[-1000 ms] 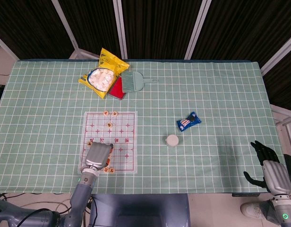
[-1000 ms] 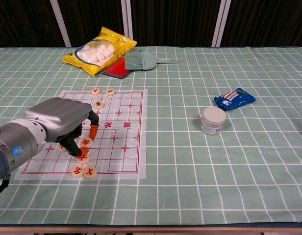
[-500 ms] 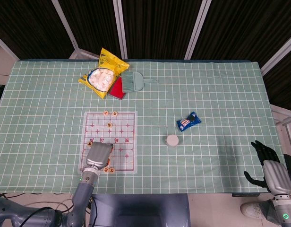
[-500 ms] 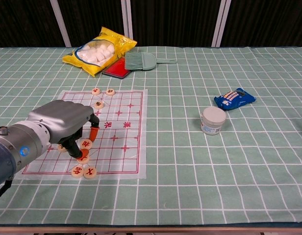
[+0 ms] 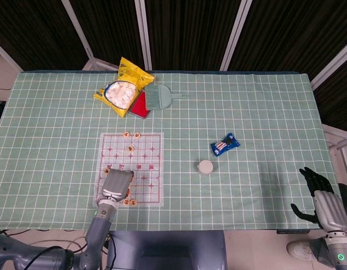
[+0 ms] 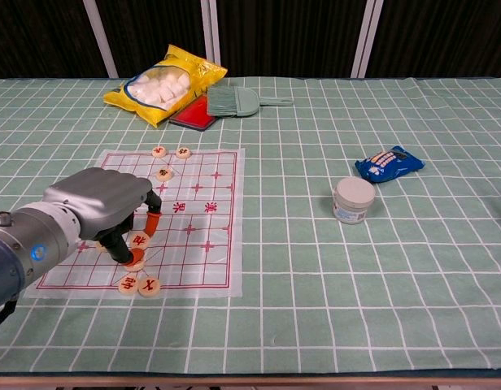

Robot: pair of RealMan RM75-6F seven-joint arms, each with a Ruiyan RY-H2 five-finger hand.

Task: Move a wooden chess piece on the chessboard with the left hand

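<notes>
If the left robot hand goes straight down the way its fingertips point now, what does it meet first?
Most likely the wooden chess piece directly under the left robot hand, resting on the chessboard. The fingertips seem to bracket it already, though contact is unclear.

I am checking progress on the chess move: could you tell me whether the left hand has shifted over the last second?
Yes, slightly: the left hand has drawn back toward the chessboard's near edge.

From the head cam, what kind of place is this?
Probably a lab test bench, not a home: a green grid-pattern tablecloth set with assorted props, a paper chessboard with red lines, a yellow snack bag, and dark curtains behind.
</notes>
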